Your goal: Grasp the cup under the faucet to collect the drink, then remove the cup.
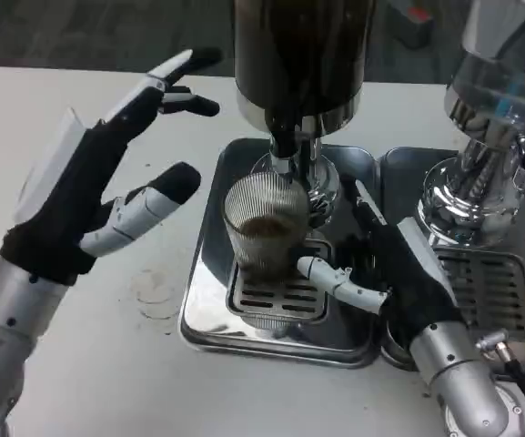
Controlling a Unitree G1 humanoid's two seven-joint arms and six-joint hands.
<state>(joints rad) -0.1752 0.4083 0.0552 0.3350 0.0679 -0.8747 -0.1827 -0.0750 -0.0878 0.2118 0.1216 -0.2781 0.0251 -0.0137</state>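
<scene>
The cup (264,226), a ribbed clear glass with a shallow layer of brown drink at its bottom, is seen standing on the slotted grate of the left drip tray (209,300), directly under the faucet (285,146) of the dark dispenser (303,55). The right robot hand (380,264) is just to the right of the cup: one white finger points at the base of the glass from the right and dark fingers are raised beside its right wall, but whether the cup is actually clamped cannot be told, since any contact side is hidden behind the glass and the dark fingers merge with the tray's reflection. The left robot hand (98,187) is held above the white surface (80,364) to the left of the tray, well apart from the cup, with fingers spread and nothing in them. Open room is available to the left of the tray and along the near edge of the surface. To the right, a second drip tray (480,291) lies just beside the first, under a chrome dispenser (485,155) that is cut off by the top and right frame edges. The upper part of the dark dispenser is likewise cut off.
</scene>
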